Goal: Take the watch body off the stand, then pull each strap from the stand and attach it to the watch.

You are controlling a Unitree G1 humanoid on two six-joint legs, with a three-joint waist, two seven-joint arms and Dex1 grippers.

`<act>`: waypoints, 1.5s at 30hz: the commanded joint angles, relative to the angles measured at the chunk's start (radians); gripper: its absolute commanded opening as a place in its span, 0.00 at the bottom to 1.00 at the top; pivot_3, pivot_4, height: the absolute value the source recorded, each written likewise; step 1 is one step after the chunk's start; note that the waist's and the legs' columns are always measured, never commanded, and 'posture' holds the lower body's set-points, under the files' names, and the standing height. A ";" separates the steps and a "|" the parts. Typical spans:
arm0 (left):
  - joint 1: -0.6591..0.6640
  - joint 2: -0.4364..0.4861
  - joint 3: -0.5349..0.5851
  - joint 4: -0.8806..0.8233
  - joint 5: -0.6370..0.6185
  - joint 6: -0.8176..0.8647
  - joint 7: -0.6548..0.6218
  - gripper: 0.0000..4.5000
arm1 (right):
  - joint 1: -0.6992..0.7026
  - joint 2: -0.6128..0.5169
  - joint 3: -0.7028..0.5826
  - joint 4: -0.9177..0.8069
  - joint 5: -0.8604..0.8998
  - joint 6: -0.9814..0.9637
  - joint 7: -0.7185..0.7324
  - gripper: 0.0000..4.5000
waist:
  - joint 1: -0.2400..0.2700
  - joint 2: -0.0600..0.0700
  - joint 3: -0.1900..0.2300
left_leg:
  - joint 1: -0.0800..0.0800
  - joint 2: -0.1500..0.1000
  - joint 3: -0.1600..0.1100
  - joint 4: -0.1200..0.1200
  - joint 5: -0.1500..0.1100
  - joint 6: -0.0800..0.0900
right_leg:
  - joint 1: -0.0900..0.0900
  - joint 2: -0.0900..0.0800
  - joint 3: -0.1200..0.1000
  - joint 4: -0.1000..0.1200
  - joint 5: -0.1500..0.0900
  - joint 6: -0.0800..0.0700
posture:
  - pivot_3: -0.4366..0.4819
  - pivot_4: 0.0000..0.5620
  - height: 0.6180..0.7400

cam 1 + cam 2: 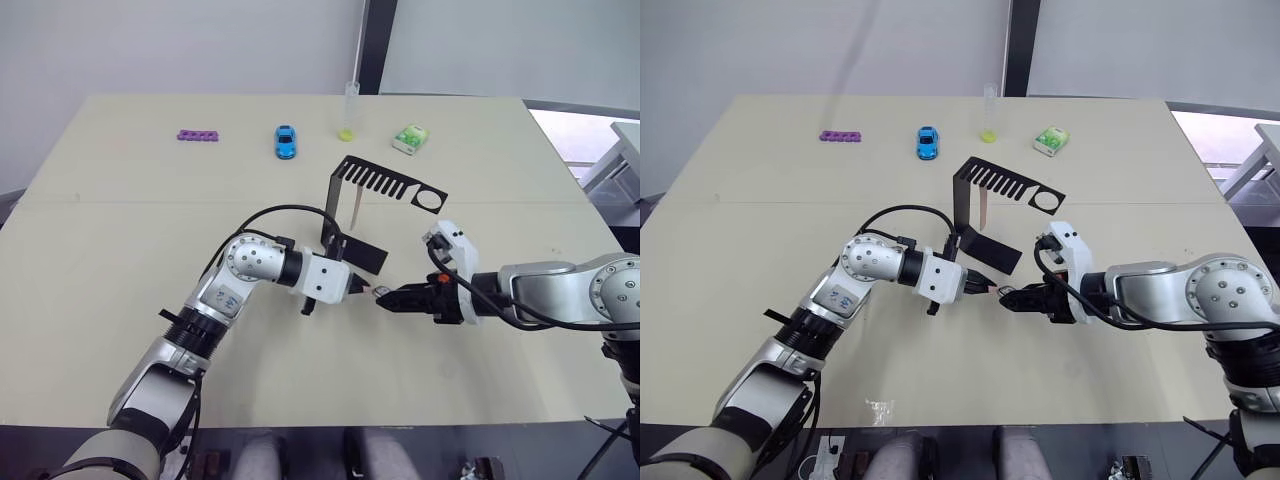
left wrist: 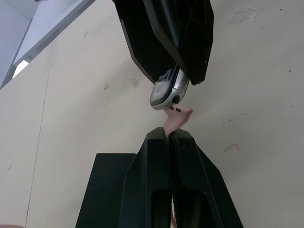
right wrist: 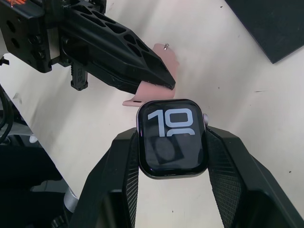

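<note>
1. Count: one small square watch body, black screen with light digits, grey rim; two pale pink rubbery straps; one black bent sheet-metal stand with a comb-slotted top arm and round hole.
2. Right pincer: clenched on the watch body, one black finger on each side of the case, screen facing its wrist camera. Watch body is off the stand, held over the tabletop.
3. Left pincer: clenched on one pink strap, fingers pressed together, strap end poking out past the tips.
4. That strap end sits just beside or touching the watch body's edge, directly ahead of the right pincer's tips; can't tell if it's seated in the slot.
5. Second pink strap hangs upright from the stand's top arm, beyond both pincers.
6. Pincers meet tip to tip; the stand's flat base lies just beyond the left pincer.
7. Far beyond the pincers, near the far tabletop edge: one purple perforated strip, one blue toy car, one clear tube with yellow-green stuff in the bottom, one green-and-white packet.
8. Open tabletop to either side of and nearer than both pincers; the near edge lies well behind them.
</note>
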 commanded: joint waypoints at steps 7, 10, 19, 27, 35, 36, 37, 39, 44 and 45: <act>-0.041 -0.053 -0.007 -0.036 -0.024 -0.020 0.028 0.00 | -0.028 0.043 0.012 -0.035 0.025 -0.016 -0.021 0.35 | 0.000 0.000 0.000 | 0.000 0.000 0.000 0.000 0.000 0.000 | 0.000 0.000 0.000 0.000 0.000 0.000 | 0.48 0.27 1.00; -0.040 -0.049 -0.007 -0.031 -0.021 -0.024 0.027 0.00 | -0.029 0.033 0.003 -0.034 0.028 -0.014 -0.022 0.35 | 0.000 0.000 0.000 | 0.000 0.000 0.000 0.000 0.000 0.000 | 0.000 0.000 0.000 0.000 0.000 0.000 | 0.48 0.27 1.00; -0.047 -0.041 -0.008 -0.012 -0.016 -0.031 0.025 0.00 | -0.044 -0.010 -0.013 -0.039 0.060 -0.023 -0.026 0.35 | -0.001 0.000 0.000 | 0.000 0.000 0.000 0.000 0.000 0.000 | 0.000 0.000 0.000 0.000 0.000 0.000 | 0.48 0.27 1.00; -0.056 -0.045 -0.012 -0.001 -0.012 -0.037 0.022 0.00 | -0.039 -0.014 -0.016 -0.035 0.063 -0.027 -0.033 0.35 | 0.000 0.000 0.000 | -0.001 0.000 0.000 0.000 0.000 0.000 | 0.000 0.000 0.000 0.000 0.000 0.000 | 0.48 0.27 1.00; -0.048 -0.042 -0.015 -0.007 -0.013 -0.037 0.018 0.00 | -0.035 -0.027 -0.024 -0.037 0.059 -0.024 -0.028 0.35 | 0.000 0.000 0.000 | -0.001 0.000 0.000 0.000 0.000 0.000 | 0.000 0.000 0.000 0.000 0.000 0.000 | 0.48 0.27 1.00; -0.048 -0.042 -0.016 -0.007 -0.012 -0.038 0.019 0.00 | -0.036 -0.029 -0.024 -0.037 0.058 -0.024 -0.027 0.35 | 0.000 0.000 0.000 | -0.001 0.000 0.000 0.000 0.000 0.000 | 0.000 0.000 0.000 0.000 0.000 0.000 | 0.48 0.27 1.00; -0.049 -0.043 -0.016 -0.007 -0.012 -0.038 0.020 0.00 | -0.036 -0.031 -0.024 -0.037 0.058 -0.024 -0.026 0.35 | 0.000 0.000 0.000 | -0.001 0.000 0.000 0.000 0.000 0.000 | 0.000 0.000 0.000 0.000 0.000 0.000 | 0.48 0.27 1.00; -0.046 -0.044 -0.019 -0.009 -0.011 -0.039 0.021 0.00 | -0.034 -0.034 -0.026 -0.039 0.054 -0.023 -0.024 0.35 | 0.000 0.000 0.000 | -0.001 0.000 0.000 0.000 0.000 0.000 | 0.000 0.000 0.000 0.000 0.000 0.000 | 0.48 0.27 1.00; -0.040 -0.043 -0.024 -0.013 -0.008 -0.044 0.024 0.00 | -0.034 -0.041 -0.028 -0.044 0.044 -0.021 -0.018 0.35 | 0.000 0.000 0.000 | -0.001 0.000 0.000 0.000 0.000 0.000 | 0.000 0.000 0.000 0.000 0.000 0.000 | 0.48 0.27 1.00; -0.042 -0.043 -0.024 -0.011 -0.007 -0.045 0.025 0.00 | -0.037 -0.042 -0.028 -0.042 0.042 -0.018 -0.016 0.35 | 0.000 0.000 0.000 | -0.001 0.000 0.000 0.000 0.000 0.000 | 0.000 0.000 0.000 0.000 0.000 0.000 | 0.48 0.27 1.00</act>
